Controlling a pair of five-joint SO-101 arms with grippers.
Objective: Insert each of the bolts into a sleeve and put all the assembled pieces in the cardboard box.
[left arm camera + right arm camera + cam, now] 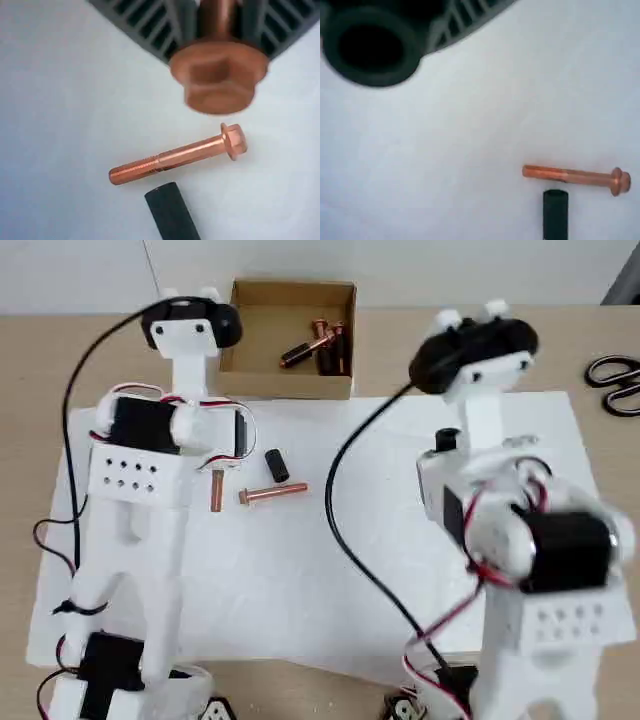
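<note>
My left gripper [218, 472] hangs over the white board [300, 590], shut on a copper bolt [217, 492]. In the left wrist view that bolt's hex head [218, 76] points at the camera from between the dark fingers [145, 22]. My right gripper [446, 444] is shut on a black sleeve [447, 439], whose open end [370, 47] faces the right wrist camera. A loose copper bolt [272, 494] [179, 155] [576, 176] lies on the board between the arms, beside a loose black sleeve [276, 465] [171, 211] [555, 214].
The cardboard box [250, 365] stands at the back edge of the board and holds several assembled bolt-and-sleeve pieces [320, 346]. Scissors [615, 382] lie on the wooden table at the far right. Black cables run across the board between the arms.
</note>
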